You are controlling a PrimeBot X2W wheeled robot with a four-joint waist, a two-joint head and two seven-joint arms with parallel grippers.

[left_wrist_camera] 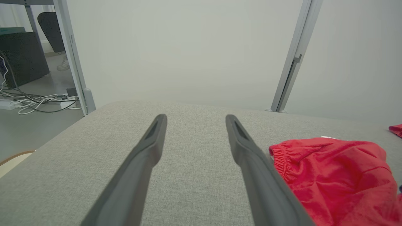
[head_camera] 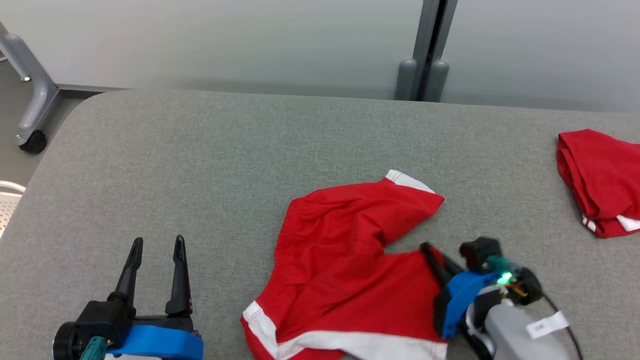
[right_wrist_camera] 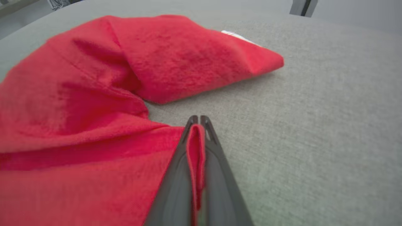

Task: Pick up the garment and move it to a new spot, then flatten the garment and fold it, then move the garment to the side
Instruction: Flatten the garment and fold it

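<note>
On the grey fabric-covered table, slightly right of centre in the head view, lies the garment: a pair of red shorts with white trim, crumpled rather than flat. Its gathered waistband faces the robot's left. One leg reaches away toward the far right and ends in a white hem, while the other (edged with a broad white band) runs along the near edge of that view.

Right gripper: jaws closed on the right-hand edge of the nearer leg, just below the notch between the two legs. The right wrist view shows a narrow fold of red cloth pinched between the two dark fingers, their tips low against the table just past the cloth edge. A green light glows on that wrist, and a white label hangs from the pale forearm.

Left gripper: jaws spread wide and holding nothing, fingers pointing away over bare table, apart from the waistband.

A second red garment, folded, lies at the table's far right, well apart from the first. Behind the table stand a pale partition with a grey post and, at far left, a grey frame leg on a castor.
</note>
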